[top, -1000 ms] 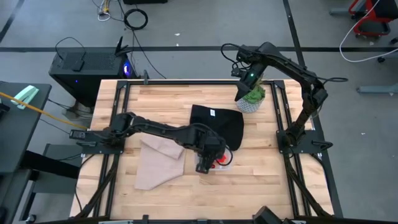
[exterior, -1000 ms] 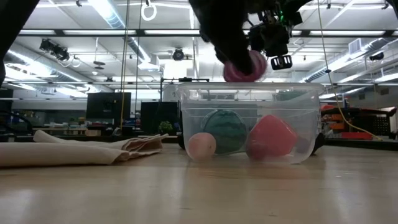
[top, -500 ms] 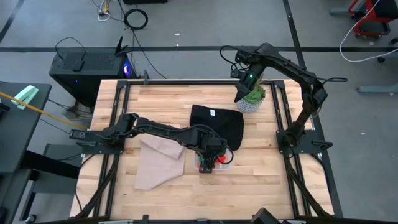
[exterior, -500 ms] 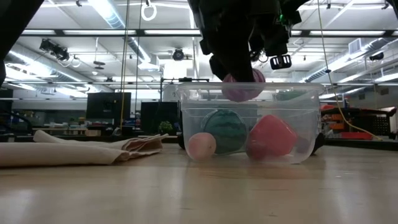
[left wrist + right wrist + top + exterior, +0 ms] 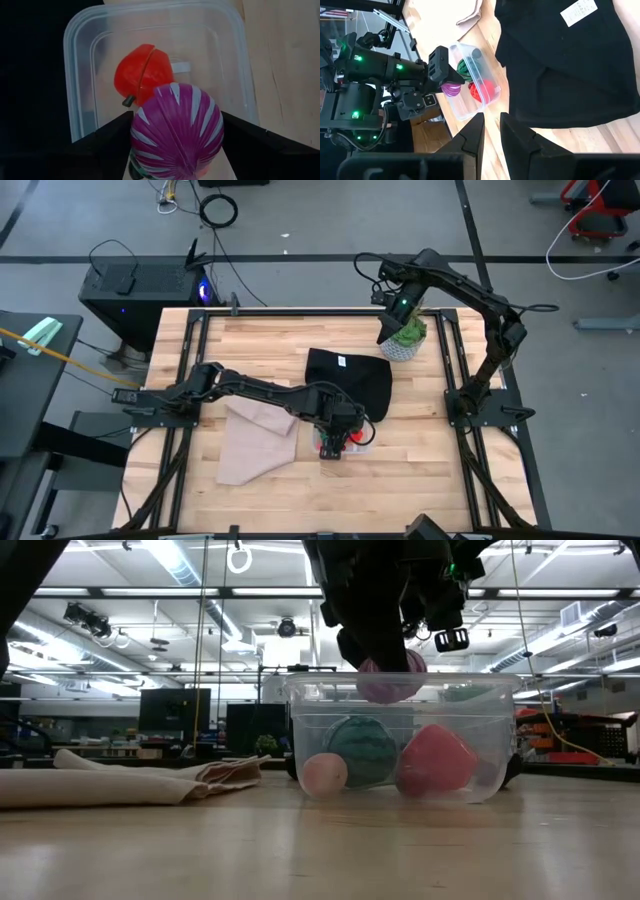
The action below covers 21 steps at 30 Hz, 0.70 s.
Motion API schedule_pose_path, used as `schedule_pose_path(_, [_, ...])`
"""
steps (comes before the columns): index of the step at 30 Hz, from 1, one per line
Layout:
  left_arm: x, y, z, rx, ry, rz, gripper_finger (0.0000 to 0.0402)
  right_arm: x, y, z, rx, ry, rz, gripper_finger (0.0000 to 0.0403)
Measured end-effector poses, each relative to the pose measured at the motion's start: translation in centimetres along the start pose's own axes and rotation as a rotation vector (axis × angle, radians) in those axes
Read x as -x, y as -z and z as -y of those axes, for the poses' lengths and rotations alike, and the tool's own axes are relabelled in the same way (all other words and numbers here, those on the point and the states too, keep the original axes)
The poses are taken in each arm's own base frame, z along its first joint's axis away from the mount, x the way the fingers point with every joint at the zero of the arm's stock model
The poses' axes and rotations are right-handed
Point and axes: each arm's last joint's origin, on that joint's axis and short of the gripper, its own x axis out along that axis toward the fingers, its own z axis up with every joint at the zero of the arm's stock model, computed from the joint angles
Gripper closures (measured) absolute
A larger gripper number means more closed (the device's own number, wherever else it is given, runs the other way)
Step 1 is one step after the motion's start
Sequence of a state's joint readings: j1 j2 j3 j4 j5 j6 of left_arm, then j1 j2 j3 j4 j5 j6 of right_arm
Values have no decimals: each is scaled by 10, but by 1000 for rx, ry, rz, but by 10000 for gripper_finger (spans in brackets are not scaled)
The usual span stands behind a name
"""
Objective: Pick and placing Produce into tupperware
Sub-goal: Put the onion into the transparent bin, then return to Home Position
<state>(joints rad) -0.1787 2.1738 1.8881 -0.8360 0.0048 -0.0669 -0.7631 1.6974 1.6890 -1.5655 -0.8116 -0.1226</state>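
Left gripper [image 5: 176, 150] is seen clamped on the purple ribbed ball [image 5: 176, 131], held at the rim of the tupperware [image 5: 400, 735]. Red piece [image 5: 144, 74] and striped green ball [image 5: 362, 750] lie below the jaws. Right gripper [image 5: 491, 134] is held narrowly parted, well apart, near the potted plant [image 5: 407, 338].

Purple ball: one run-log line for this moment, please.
left gripper: shut on purple ball | over clear container rim | right gripper: waiting near plant

High view looks straight down on the whole table [image 5: 250, 340]. Low view sits at tabletop height, close to the tupperware [image 5: 400, 735]. Left wrist view peers down into it from just above; right wrist view, from the table's one o'clock corner, catches the same container far off.
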Motion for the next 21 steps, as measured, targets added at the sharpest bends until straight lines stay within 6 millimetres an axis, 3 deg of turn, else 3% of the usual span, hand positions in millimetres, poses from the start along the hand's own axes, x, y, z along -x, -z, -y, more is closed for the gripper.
schedule_pose_path(21, [0,-3,-1,-45,0,26,113,0,0,0,1,0,0,336])
